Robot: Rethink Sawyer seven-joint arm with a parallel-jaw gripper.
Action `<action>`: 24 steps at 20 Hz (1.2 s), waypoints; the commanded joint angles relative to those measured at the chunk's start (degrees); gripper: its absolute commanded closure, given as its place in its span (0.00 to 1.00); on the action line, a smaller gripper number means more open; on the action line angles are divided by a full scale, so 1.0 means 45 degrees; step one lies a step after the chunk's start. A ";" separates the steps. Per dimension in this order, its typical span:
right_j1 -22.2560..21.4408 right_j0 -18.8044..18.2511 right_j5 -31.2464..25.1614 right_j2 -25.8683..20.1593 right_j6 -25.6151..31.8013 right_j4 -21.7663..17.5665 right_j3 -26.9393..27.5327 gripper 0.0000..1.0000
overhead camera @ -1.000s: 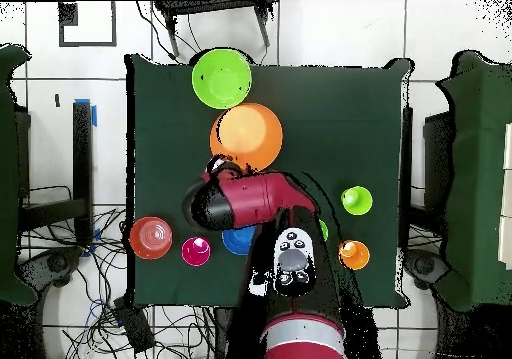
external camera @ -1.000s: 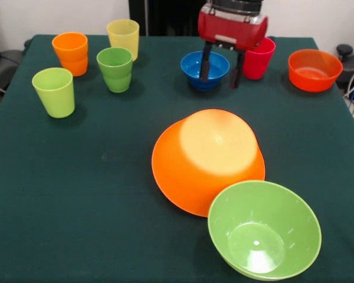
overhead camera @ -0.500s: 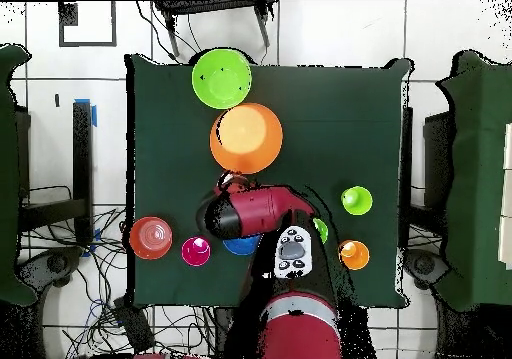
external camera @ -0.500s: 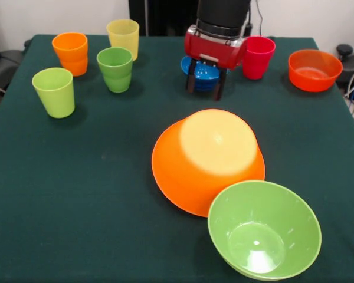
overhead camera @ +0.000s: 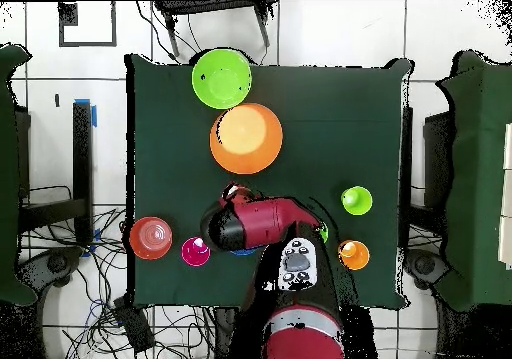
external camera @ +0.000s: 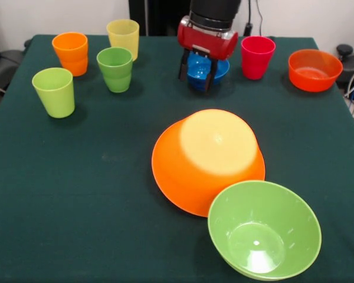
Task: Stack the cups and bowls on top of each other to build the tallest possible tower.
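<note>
My gripper (external camera: 196, 73) is open and hangs over the left part of the small blue bowl (external camera: 217, 68) at the far side of the table. One finger is by the bowl's left rim and the other is in front of its hollow. The very large orange bowl (external camera: 209, 158) lies upside down in the middle. A light green bowl (external camera: 264, 229) stands upright against its near edge. The red-pink cup (external camera: 256, 56) and the red-orange bowl (external camera: 314, 69) stand to the right. Orange (external camera: 71, 53), pale yellow (external camera: 123, 36), green (external camera: 115, 68) and lime (external camera: 54, 91) cups cluster at the far left.
The table (external camera: 94, 194) is covered in dark green cloth. In the overhead view the arm (overhead camera: 262, 223) covers most of the blue bowl. Dark chairs and loose cables lie beyond the table edges.
In the front view the gripper has moved left, from between the blue bowl and the red-pink cup to the blue bowl's left side. The cups and bowls have not moved.
</note>
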State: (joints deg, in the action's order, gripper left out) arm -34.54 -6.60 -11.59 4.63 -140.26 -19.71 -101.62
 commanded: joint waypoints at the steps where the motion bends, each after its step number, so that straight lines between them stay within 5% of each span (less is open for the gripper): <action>1: -0.0920 -0.0072 -0.1633 -0.0427 -0.0166 0.0233 -0.0599 0.00; 17: -0.0390 0.0423 -0.0146 -0.0081 -0.2028 0.1269 -0.1750 0.00; 24: -0.0464 -0.0116 -0.0379 -0.0745 -0.1604 0.1903 -0.2566 0.00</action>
State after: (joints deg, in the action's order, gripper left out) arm -39.11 -6.31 -12.83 6.50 -140.26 -14.19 -106.78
